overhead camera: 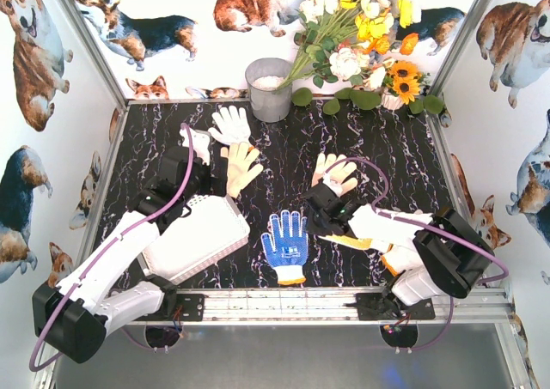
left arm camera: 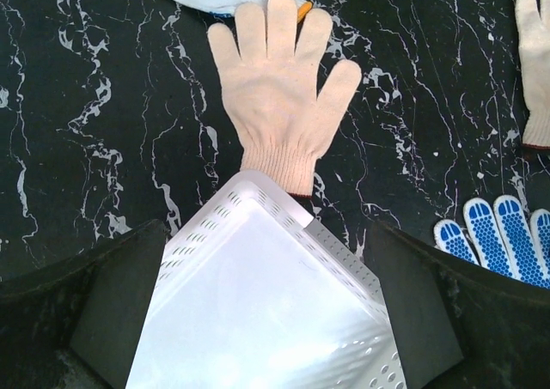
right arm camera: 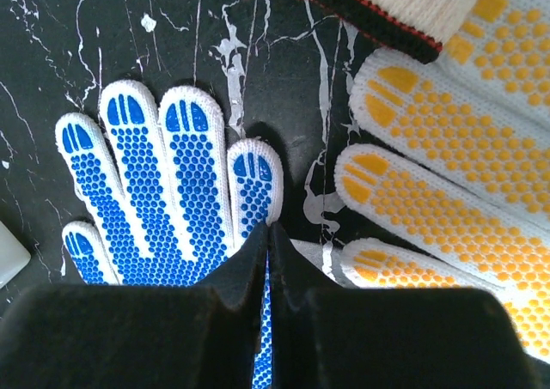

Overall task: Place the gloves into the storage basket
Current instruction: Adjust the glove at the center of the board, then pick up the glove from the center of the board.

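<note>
My left gripper (overhead camera: 209,193) is open around the far end of the white storage basket (overhead camera: 196,239), which is tilted; in the left wrist view the basket (left arm camera: 258,320) fills the space between the fingers of that gripper (left arm camera: 265,234). A cream glove (left arm camera: 279,106) lies just beyond it, also seen from above (overhead camera: 239,167). My right gripper (right arm camera: 271,230) is shut, its tips at the little-finger edge of the blue dotted glove (right arm camera: 163,191), which lies flat (overhead camera: 286,243). The yellow-dotted glove (right arm camera: 447,174) lies to the right, under the right arm (overhead camera: 361,240).
A white glove lies at the back left, and a cream glove (overhead camera: 335,173) lies behind the right gripper (overhead camera: 314,221). A grey metal bucket (overhead camera: 269,88) and flowers (overhead camera: 361,37) stand at the back wall.
</note>
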Tool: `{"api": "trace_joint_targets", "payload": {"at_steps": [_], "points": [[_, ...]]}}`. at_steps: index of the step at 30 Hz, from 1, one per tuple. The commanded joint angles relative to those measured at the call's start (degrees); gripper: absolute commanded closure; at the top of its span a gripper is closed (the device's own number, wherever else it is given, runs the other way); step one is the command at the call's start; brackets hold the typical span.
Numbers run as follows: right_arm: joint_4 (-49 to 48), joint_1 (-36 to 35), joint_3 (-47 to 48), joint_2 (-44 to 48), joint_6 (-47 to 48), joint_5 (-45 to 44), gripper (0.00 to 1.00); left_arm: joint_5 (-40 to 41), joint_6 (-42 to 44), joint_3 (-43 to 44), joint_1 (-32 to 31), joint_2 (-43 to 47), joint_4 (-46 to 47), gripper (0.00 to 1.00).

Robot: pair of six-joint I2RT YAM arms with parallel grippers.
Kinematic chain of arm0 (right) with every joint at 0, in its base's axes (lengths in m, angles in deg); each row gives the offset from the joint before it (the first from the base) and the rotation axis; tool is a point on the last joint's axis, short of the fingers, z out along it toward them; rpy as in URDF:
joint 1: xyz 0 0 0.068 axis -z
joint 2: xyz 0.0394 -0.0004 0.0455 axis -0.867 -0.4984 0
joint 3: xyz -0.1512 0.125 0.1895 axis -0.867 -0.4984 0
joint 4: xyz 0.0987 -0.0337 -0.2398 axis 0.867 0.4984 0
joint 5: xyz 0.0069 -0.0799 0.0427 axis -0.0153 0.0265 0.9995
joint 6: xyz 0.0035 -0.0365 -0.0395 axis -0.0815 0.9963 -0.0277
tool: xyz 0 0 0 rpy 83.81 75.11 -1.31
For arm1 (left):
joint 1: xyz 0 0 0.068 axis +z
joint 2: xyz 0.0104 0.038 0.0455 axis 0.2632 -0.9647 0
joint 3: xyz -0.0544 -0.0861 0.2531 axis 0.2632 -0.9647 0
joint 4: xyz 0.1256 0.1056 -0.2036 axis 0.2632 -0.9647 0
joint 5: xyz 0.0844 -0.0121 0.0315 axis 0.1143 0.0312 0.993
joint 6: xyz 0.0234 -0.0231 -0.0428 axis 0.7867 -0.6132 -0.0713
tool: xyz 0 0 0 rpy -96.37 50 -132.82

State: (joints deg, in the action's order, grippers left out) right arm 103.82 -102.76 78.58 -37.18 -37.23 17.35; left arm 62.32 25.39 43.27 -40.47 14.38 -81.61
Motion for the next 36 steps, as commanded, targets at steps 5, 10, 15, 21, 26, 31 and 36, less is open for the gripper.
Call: {"api": "trace_joint_targets", "payload": {"at_steps": [5,10,15,21,26,31,36], "points": [[2.81,-1.2,-0.45,2.25,-1.09,-3.89,0.9,2.24,-0.1,1.72,-0.1,1.16,0.32,0.0],[6.04,-1.2,2.58,7.38,3.11,-5.16,0.57,5.8,-3.99,5.48,1.61,-2.41,1.49,0.0],[8.32,-1.2,4.95,15.96,9.96,-4.38,0.37,7.29,-9.43,16.27,5.13,-13.84,-2.19,0.0],[9.55,-0.97,4.44,26.43,16.85,-4.56,0.27,-4.01,-18.11,21.34,11.9,-26.4,2.9,0.07],[14.59,0.11,5.66,31.98,21.1,-5.45,0.26,-9.24,-25.81,25.25,15.83,-37.78,6.97,0.2],[17.37,1.62,5.98,36.07,22.5,-4.24,0.26,-13.45,-33.65,27.6,18.09,-47.23,13.11,0.35],[17.81,2.6,5.3,38.74,22.38,-2.61,0.26,-14.56,-37.28,30.3,19.03,-54.19,16.13,0.44]]}}
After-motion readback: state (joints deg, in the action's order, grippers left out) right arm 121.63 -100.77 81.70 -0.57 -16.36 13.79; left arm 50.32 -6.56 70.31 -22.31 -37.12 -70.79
